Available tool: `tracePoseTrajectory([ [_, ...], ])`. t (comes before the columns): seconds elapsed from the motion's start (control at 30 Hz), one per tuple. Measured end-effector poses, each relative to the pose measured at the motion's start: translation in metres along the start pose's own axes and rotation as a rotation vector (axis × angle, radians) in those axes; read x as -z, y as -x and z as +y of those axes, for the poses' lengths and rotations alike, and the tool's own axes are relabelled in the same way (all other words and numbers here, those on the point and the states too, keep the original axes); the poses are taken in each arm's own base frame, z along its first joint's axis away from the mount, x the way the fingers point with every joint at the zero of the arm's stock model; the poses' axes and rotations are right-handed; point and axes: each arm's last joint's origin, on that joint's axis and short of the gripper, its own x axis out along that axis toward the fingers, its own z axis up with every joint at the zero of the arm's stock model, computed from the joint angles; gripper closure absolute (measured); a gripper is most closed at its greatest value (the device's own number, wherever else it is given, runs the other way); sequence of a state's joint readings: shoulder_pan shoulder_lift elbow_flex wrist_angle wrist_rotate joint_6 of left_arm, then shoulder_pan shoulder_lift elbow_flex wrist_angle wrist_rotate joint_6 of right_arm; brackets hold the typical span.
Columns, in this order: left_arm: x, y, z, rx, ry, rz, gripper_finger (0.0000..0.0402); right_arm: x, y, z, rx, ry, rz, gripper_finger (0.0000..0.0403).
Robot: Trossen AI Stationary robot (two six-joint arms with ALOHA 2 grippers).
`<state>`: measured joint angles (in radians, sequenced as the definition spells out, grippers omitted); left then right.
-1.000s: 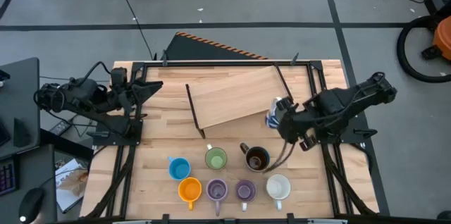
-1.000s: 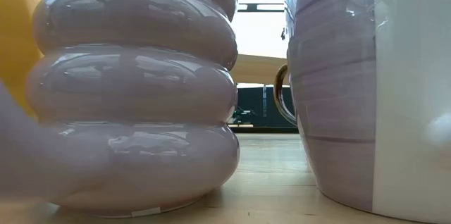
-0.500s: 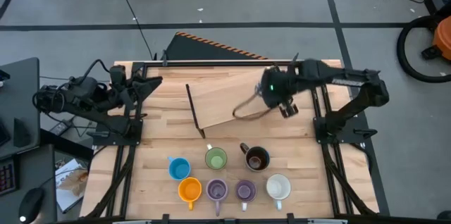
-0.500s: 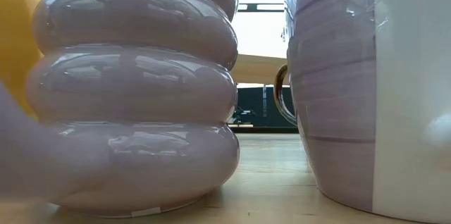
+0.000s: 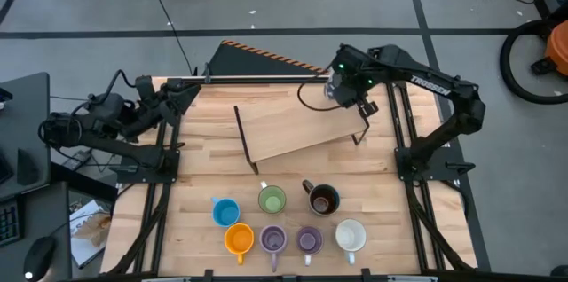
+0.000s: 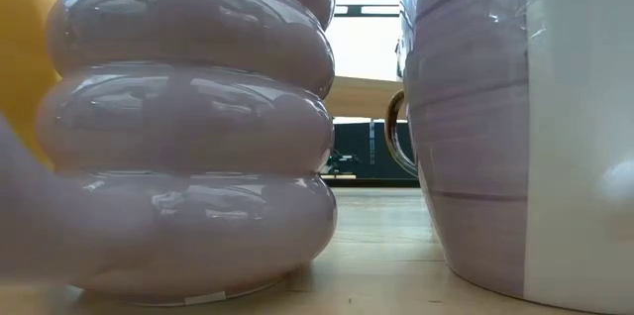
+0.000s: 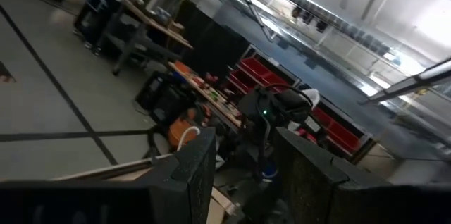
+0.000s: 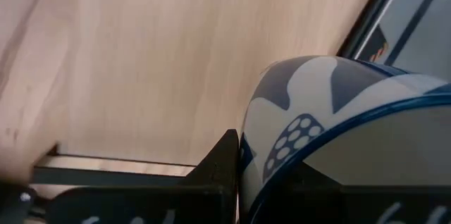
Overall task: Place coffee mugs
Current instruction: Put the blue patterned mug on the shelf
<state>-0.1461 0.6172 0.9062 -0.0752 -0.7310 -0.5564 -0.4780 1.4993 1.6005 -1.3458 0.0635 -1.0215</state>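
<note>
High view: the right gripper [image 5: 348,90] reaches over the far part of the raised wooden shelf [image 5: 297,124], near the table's [image 5: 195,184] back edge. Right wrist view shows a patterned mug [image 8: 338,132], white with blue shapes and a blue rim, sitting directly between the jaws, which are clenched on it; the shelf board lies just beyond and below the jaws. The mug appears to be carried mouth toward the camera, gripped by the wall, likely so it can be set down on the shelf without the fingers fouling the board.

Seven further mugs stand well apart from those jaws, in two rows at the table's near edge: blue [image 5: 225,211], green [image 5: 272,199] and brown [image 5: 322,199] behind; orange [image 5: 239,239], two purple [image 5: 272,240] [image 5: 308,240] and white [image 5: 351,235] in front. Low view is filled by the ribbed purple mug [image 6: 188,127] and its neighbour. The rows look like a supply awaiting transfer.

The left gripper [image 5: 177,97] waits at the table's left back corner, pointing out into the room; its jaws stand apart with nothing between them.

Judgement: placement of the first mug is in hand; the shelf stands level, only turned askew on the table.
</note>
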Motion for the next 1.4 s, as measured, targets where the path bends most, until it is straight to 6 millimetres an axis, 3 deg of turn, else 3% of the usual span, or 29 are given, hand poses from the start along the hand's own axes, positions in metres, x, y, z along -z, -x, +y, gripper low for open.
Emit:
tracePoseTrajectory([
  [0.37,0.004,-0.009,0.005,-0.07,-0.048,-0.005,0.0251,0.01,-0.013,-0.016,-0.032,-0.081,-0.046,0.0366],
  [0.83,0.005,-0.01,0.006,-0.085,-0.071,-0.006,0.0251,0.01,-0.025,-0.017,-0.082,0.015,0.033,0.0365],
  [1.4,0.005,-0.01,0.006,-0.085,-0.093,-0.005,0.025,0.016,-0.025,-0.023,-0.01,-0.002,0.112,0.0269],
])
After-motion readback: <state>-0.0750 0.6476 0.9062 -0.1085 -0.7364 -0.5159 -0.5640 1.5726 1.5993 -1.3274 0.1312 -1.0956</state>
